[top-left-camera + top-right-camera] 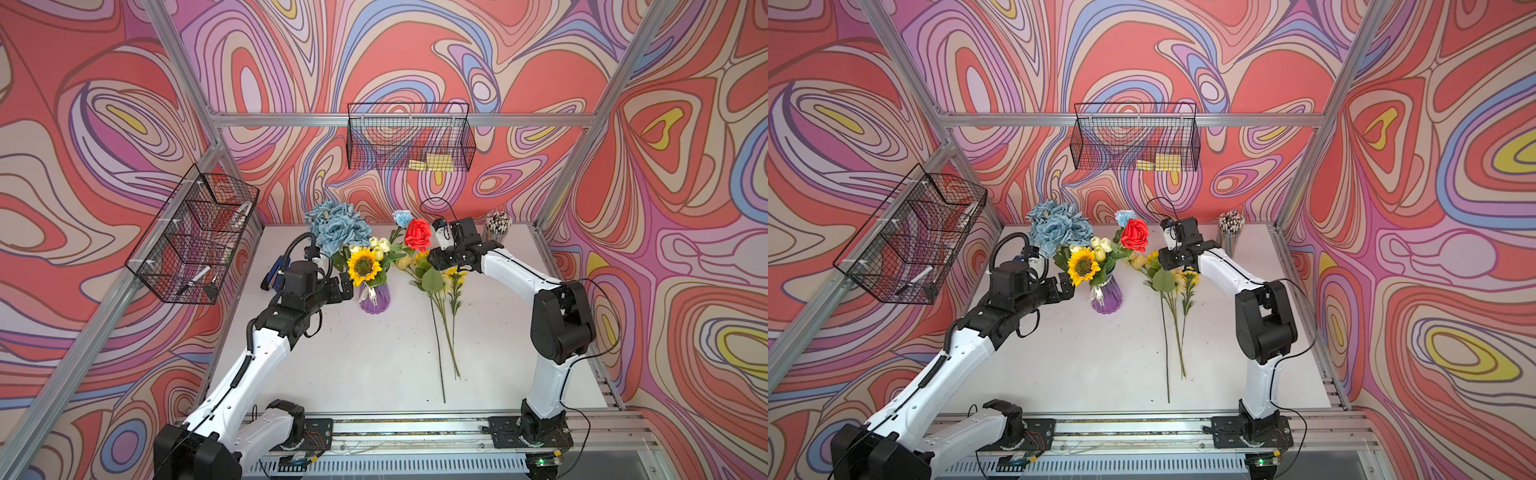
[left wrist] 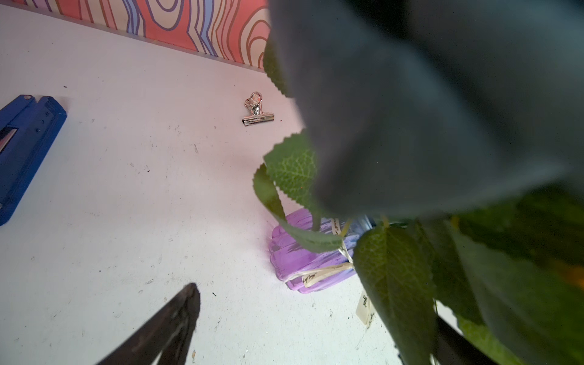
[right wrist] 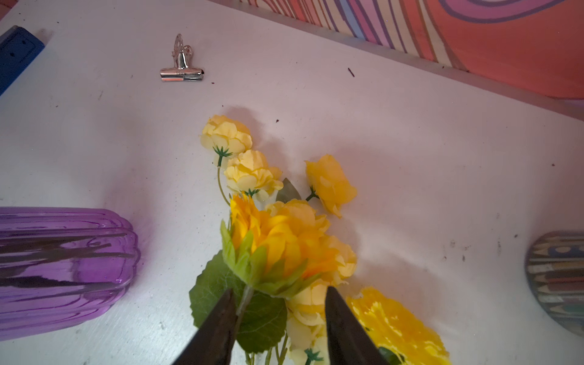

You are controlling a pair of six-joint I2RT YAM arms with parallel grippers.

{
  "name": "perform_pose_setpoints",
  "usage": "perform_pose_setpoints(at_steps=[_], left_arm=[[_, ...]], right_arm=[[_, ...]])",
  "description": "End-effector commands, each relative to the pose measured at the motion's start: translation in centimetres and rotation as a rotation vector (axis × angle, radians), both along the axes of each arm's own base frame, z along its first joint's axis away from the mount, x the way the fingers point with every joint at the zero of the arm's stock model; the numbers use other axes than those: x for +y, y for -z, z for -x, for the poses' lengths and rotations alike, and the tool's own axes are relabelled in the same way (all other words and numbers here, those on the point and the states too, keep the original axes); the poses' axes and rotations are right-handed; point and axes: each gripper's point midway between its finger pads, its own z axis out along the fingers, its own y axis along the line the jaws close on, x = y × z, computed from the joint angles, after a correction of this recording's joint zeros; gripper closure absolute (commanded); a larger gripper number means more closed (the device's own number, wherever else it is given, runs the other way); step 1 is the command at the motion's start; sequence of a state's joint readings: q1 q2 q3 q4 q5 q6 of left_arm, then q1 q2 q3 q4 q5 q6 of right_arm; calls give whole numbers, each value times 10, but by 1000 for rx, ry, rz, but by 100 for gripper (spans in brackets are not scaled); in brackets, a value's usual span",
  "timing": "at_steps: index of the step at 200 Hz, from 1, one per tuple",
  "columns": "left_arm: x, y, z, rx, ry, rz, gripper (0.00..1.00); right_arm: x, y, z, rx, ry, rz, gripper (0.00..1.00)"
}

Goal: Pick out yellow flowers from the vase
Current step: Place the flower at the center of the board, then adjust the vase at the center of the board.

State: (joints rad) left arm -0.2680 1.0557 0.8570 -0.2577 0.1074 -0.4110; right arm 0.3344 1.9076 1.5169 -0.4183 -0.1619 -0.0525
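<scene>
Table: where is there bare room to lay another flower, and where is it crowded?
Free: the wide near patch of the table, bordered by the vase, the left arm and the laid yellow flowers; also the strip between their stems and the right arm. Crowded: the back, around vase, stapler, clip and pencil cup.

White table (image 1: 374, 353): vase (image 1: 374, 297), yellow flowers (image 3: 330, 181), clip (image 2: 257, 110), stapler (image 2: 25, 142), pencil cup (image 1: 497, 226)
</scene>
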Motion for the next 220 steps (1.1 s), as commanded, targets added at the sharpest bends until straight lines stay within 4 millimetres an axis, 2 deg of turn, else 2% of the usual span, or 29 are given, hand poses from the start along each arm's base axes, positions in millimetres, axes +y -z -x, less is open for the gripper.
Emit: perform_pose_setpoints(at_steps=[1, 7, 9, 13, 28, 46, 56, 67, 93, 107, 123, 160, 191, 208, 220], left_arm=[[5, -9, 0, -32, -13, -18, 5], [6, -8, 0, -30, -15, -19, 5], [5, -8, 0, -31, -13, -20, 5], [5, -8, 0, -29, -14, -20, 5], [6, -8, -1, -29, -15, -20, 5], [5, -8, -1, -27, -12, -15, 5], [5, -8, 0, -29, -12, -16, 5], [5, -10, 0, -33, -13, -14, 5], [6, -10, 2, -37, -18, -16, 5], [7, -9, 1, -35, -20, -17, 5], [6, -8, 0, -29, -16, -16, 5], [4, -4, -2, -17, -13, -11, 5], [4, -2, -2, -11, -14, -9, 5], [5, -1, -1, -8, -16, -14, 5], [6, -2, -1, -13, -20, -14, 5]], right_arm=[[-10, -53, -3, -132, 65, -49, 47], [-12, -58, -2, -150, 84, -56, 47], [-14, -71, 1, -175, 91, -68, 46], [-17, -84, 3, -203, 108, -80, 46], [-25, -114, 15, -258, 149, -124, 42], [-24, -130, 34, -226, 165, -202, 39], [-16, -122, 47, -153, 139, -251, 39], [-5, -101, 62, -70, 110, -268, 40], [29, -50, 104, -73, 3, -91, 38], [45, -27, 121, -40, -41, -68, 39], [53, -10, 131, -14, -26, -94, 39], [71, 4, 139, -46, -4, -56, 39], [86, 32, 146, -15, -24, -22, 41], [84, 46, 148, -1, -7, -34, 42], [80, 43, 151, -29, 18, -77, 43]])
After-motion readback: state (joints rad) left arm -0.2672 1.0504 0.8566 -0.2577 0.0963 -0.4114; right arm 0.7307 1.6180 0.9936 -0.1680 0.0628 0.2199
